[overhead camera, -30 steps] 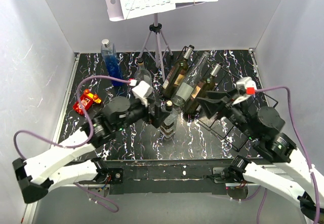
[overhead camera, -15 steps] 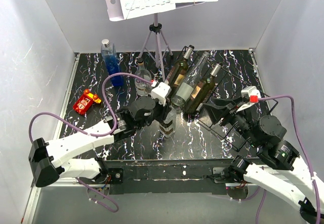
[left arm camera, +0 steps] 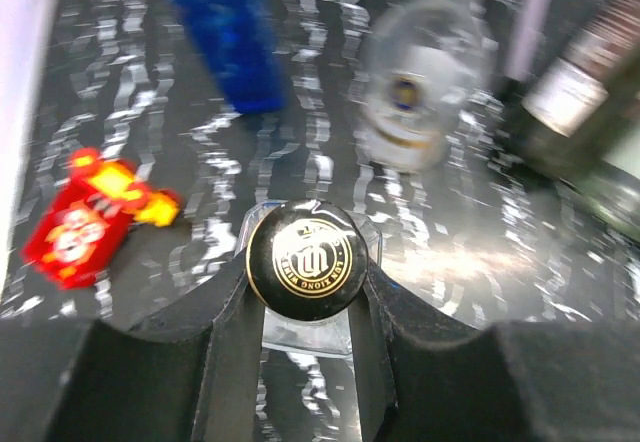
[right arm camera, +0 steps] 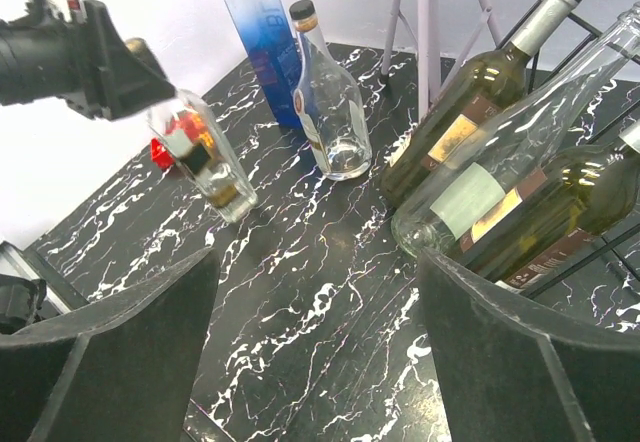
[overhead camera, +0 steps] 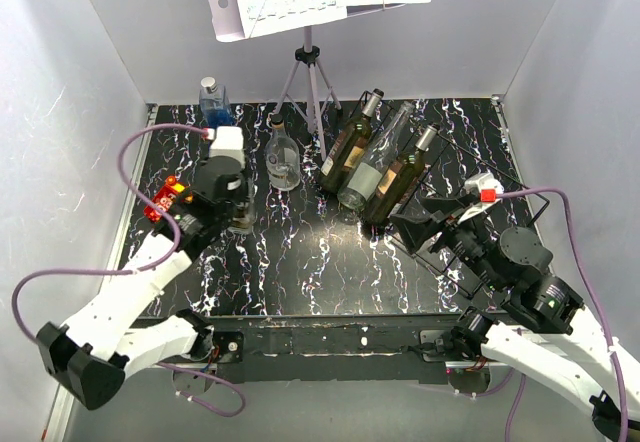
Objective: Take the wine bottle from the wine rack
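Left gripper (left arm camera: 306, 274): my jaws are narrow, clamped on the neck just under the black, gold-crested cap (left arm camera: 306, 259) of a small clear bottle (right arm camera: 205, 167).
Held bottle: tilted, with a pale and black label and a little amber liquid at its base. It is over the left half of the table (overhead camera: 300, 262), near the left edge. I cannot tell whether its base touches the surface.
Right gripper (right arm camera: 318, 267): my jaws are spread wide and hold nothing. It hangs over the right half of the table, just beside the near side of the wine rack (overhead camera: 430, 252).
Wine rack: black wire frame running from the far right corner along the right edge.
Bottles on rack: three lie tilted, necks toward the far edge. They are an olive wine bottle (overhead camera: 350, 147), a clear bottle with a pale label (overhead camera: 375, 162) and a dark wine bottle (overhead camera: 405, 172).
Left edge: a red toy (overhead camera: 165, 202) lies just beside the held bottle.
Far left corner: a blue bottle (overhead camera: 213, 102) stands upright.
Far edge, middle: a clear flask-shaped bottle (overhead camera: 282, 157) stands upright near the legs of a tripod music stand (overhead camera: 310, 72).
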### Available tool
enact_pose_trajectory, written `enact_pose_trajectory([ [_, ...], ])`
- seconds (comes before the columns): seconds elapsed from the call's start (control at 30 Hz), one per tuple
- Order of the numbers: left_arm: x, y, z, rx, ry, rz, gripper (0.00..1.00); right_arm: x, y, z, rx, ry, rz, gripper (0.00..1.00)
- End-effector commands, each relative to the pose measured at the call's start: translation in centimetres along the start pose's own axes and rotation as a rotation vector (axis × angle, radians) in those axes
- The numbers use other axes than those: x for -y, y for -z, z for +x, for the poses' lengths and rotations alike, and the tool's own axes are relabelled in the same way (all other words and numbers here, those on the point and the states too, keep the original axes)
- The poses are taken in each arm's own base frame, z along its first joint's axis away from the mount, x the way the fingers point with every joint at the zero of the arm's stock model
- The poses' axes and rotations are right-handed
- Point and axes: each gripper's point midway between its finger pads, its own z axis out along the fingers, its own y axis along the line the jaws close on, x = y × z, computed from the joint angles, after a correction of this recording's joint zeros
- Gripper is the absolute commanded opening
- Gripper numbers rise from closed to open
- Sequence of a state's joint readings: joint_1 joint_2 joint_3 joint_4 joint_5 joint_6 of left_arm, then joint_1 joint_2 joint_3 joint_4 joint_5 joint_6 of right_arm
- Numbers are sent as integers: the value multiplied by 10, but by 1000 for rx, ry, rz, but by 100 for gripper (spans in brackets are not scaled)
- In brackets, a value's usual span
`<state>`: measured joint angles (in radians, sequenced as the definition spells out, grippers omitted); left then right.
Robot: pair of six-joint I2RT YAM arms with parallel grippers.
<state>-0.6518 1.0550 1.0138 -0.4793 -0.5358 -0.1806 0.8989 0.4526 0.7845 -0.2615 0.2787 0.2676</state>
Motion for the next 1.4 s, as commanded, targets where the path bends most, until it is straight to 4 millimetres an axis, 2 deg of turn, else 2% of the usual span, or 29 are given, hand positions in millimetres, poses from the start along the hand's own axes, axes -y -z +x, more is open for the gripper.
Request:
enact_pose_trajectory([
  [0.0, -64, 20, -34, 101, 109, -176, 0, 1, 4, -11, 46, -14, 4, 88],
  [0.1, -94, 18, -23, 38, 128, -285, 0, 3, 5, -12, 48, 7, 12, 88],
  [0.47, -140, 19, 10, -24, 188, -450, 0, 5, 4, -10, 27, 15, 30, 88],
  [0.5, -142, 19, 13, -23, 197, -459, 5, 6, 3, -9, 25, 11, 34, 88],
  [0.53, -142, 20, 14, -18, 204, -452, 16, 6, 1, -8, 22, 6, 36, 88],
  [0.57, -141, 21, 14, -8, 212, -442, 28, 6, 0, -7, 18, 2, 42, 88],
  [0.6, -139, 23, 14, 3, 221, -427, 47, 7, -2, -7, 15, -1, 47, 88],
  [0.63, -139, 25, 12, 17, 233, -420, 59, 7, -4, -6, 11, -6, 55, 88],
  [0.7, -139, 31, 9, 45, 250, -410, 68, 8, -8, -5, 0, -6, 67, 88],
  [0.87, -136, 43, -1, 74, 253, -372, 79, 17, -19, -1, -14, -21, 135, 87],
  [1.03, -119, 64, -32, 137, 264, -228, 96, 51, -33, -6, 24, -17, 356, 88],
  [1.1, -109, 76, -48, 179, 273, -146, 98, 66, -42, -9, 22, 12, 465, 86],
  [1.17, -89, 89, -62, 219, 274, -7, 98, 76, -53, -23, 32, 32, 518, 82],
  [1.23, -63, 104, -74, 269, 258, 158, 98, 88, -66, -24, 8, 25, 546, 77],
  [1.3, -33, 116, -77, 310, 231, 346, 98, 101, -81, -22, -24, 4, 551, 73],
  [1.37, -9, 124, -72, 341, 196, 498, 98, 122, -90, -17, -60, -21, 602, 72],
])
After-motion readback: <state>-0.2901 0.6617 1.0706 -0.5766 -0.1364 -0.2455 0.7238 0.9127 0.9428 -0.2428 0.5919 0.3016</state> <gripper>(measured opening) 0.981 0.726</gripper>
